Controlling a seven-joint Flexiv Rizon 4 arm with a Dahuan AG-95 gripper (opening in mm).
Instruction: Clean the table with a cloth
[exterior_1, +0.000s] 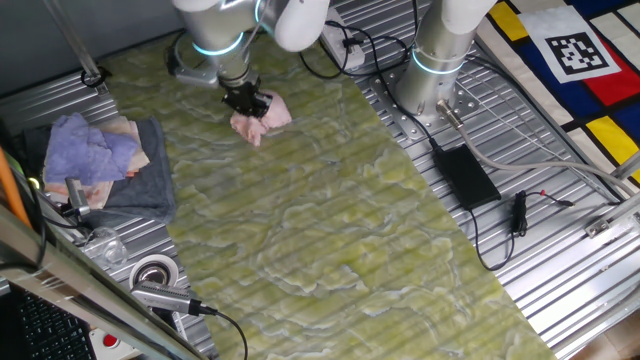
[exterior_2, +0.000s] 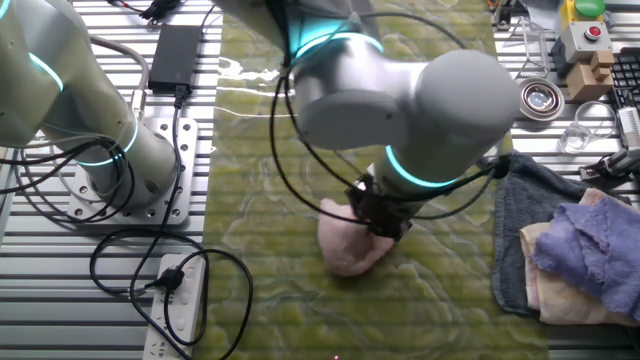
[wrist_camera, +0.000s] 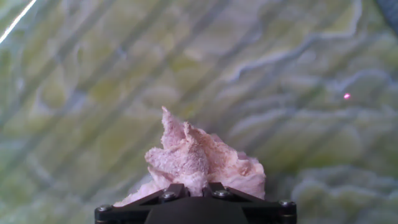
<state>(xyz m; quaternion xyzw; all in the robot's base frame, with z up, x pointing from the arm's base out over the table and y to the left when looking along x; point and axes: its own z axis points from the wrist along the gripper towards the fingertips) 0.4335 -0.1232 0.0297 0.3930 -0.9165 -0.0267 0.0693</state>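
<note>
The pale pink cloth (exterior_1: 262, 118) lies crumpled on the yellow-green marbled table (exterior_1: 330, 220), near its far end. My gripper (exterior_1: 246, 101) is shut on the cloth and presses it onto the table. In the other fixed view the cloth (exterior_2: 348, 246) sits under the gripper (exterior_2: 380, 214). In the hand view the cloth (wrist_camera: 202, 163) bunches up just ahead of the black fingers (wrist_camera: 175, 192), which pinch its near edge.
A lavender cloth (exterior_1: 92, 148) and a dark grey towel (exterior_1: 150, 180) lie piled on the metal panel at left. A tape roll (exterior_1: 153, 273) and a tool lie near it. A second arm base (exterior_1: 432, 70), a black power brick (exterior_1: 466, 176) and cables are at right.
</note>
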